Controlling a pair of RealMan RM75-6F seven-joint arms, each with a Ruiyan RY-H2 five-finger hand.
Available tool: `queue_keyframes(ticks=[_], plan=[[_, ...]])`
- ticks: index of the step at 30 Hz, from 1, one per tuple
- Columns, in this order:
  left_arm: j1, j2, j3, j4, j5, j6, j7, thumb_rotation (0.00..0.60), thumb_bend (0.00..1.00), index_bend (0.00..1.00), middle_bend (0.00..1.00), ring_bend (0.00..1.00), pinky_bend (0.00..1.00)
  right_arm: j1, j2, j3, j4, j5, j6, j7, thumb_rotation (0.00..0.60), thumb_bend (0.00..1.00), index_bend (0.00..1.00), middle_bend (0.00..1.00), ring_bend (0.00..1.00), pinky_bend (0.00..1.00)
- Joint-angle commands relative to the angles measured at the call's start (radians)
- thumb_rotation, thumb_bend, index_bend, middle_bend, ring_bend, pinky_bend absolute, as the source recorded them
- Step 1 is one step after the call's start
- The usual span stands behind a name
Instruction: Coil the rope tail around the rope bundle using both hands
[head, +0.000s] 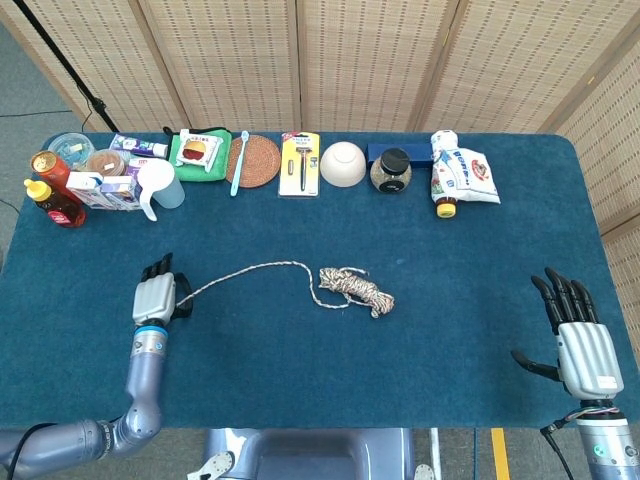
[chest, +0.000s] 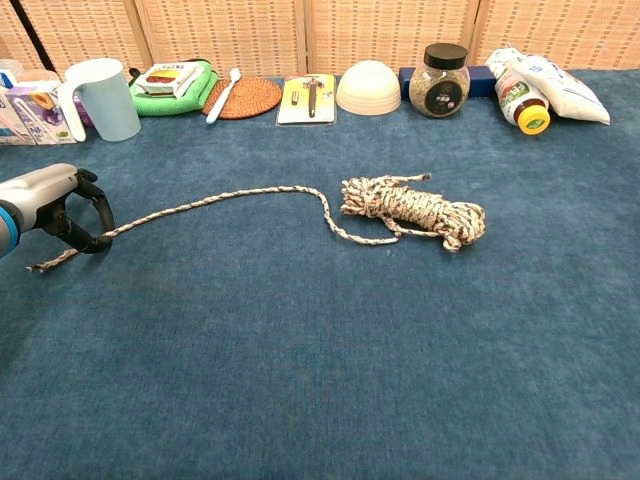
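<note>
Nearest to us, our right hand lies at the near right edge of the table, holding nothing, its fingers spread apart and pointing away from us; the chest view does not show it. Our left hand sits at the near left, its fingers curled down around the rope tail, pinching it close to its end, with a short frayed stub trailing past the hand toward us. From that hand the tail runs to the right and slightly away across the blue cloth, bends back in a loop, and joins the rope bundle, which lies on its side well to the right of our left hand and far left of our right hand. Beyond the left hand stands a pale blue jug. Farther back, beyond the bundle, we see a woven coaster, an upturned white bowl and a dark-lidded jar.
</note>
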Motion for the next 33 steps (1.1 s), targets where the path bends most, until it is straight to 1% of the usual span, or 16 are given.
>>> queue_keyframes(ticks=[1,5,15,26,33], plan=[[-0.001,-0.003,0.0,0.005,-0.003,0.0,0.004,0.6,0.37,0.52,0.0,0.0,0.0,0.0,0.0,0.0,0.0,0.001,-0.001,0.0,0.6,0.0,0.0,0.0,0.0,0.0],[-0.002,-0.008,0.001,0.014,-0.007,-0.003,0.008,0.6,0.37,0.53,0.0,0.0,0.0,0.0,0.001,0.0,0.0,0.001,-0.001,0.004,0.6,0.0,0.0,0.0,0.0,0.0],[-0.001,-0.007,0.003,0.017,0.002,0.0,0.01,0.6,0.45,0.56,0.0,0.0,0.0,0.001,0.001,0.0,0.001,0.003,-0.002,0.006,0.6,0.0,0.0,0.0,0.0,0.0],[0.007,0.008,0.002,0.004,0.022,0.01,0.002,0.6,0.45,0.57,0.0,0.0,0.0,0.003,0.0,-0.001,0.002,0.003,-0.005,0.003,0.6,0.0,0.0,0.0,0.0,0.0],[0.014,0.04,-0.004,-0.03,0.054,0.019,-0.014,0.6,0.45,0.57,0.0,0.0,0.0,0.007,-0.007,-0.004,0.004,0.005,-0.016,-0.009,0.6,0.0,0.0,0.0,0.0,0.0]])
